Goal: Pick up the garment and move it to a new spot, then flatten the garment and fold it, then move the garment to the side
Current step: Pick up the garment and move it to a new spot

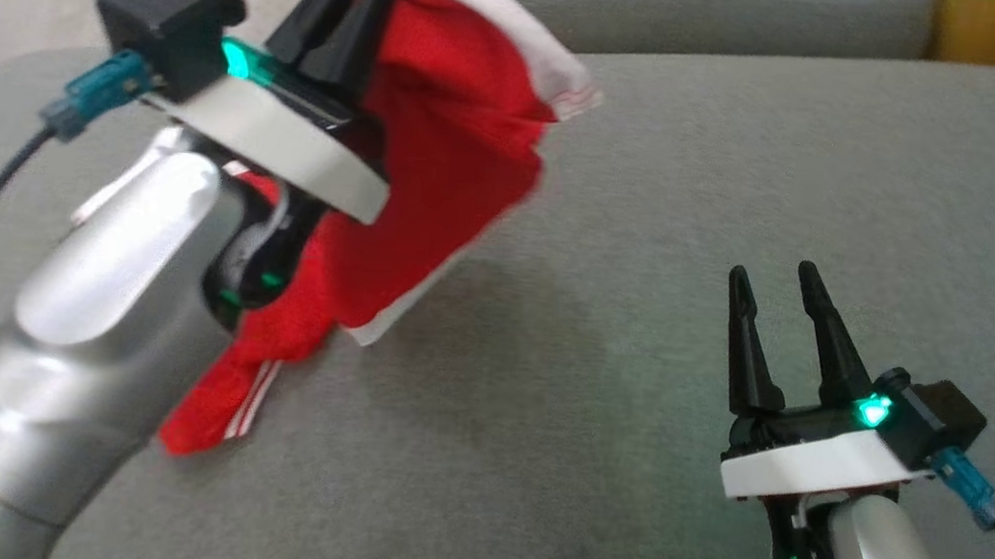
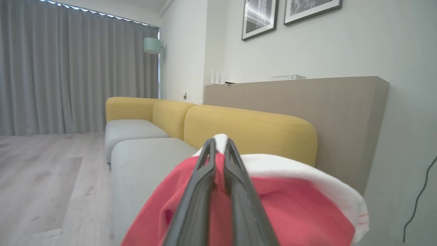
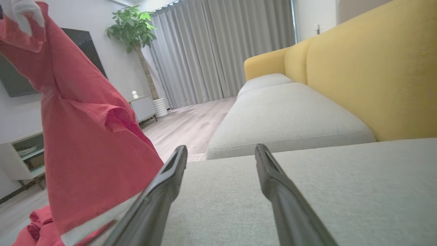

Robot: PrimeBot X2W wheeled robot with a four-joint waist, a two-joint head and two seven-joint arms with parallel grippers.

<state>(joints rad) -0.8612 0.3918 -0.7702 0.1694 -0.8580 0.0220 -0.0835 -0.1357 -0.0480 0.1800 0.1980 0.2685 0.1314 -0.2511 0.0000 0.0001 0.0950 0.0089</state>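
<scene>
Above grey sofa cushion (image 1: 636, 346), left claw (image 2: 220, 141) pinches the red garment (image 1: 445, 158) aloft; right claw (image 1: 772, 277) hovers spread.

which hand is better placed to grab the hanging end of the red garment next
Right, probably. The right hand is open and empty above the sofa cushion, while the left hand is shut on the garment at its white-trimmed top, holding it up.

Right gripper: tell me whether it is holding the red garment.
No, the right gripper has its fingers spread with nothing between them, while the left gripper holds the red garment up.
</scene>
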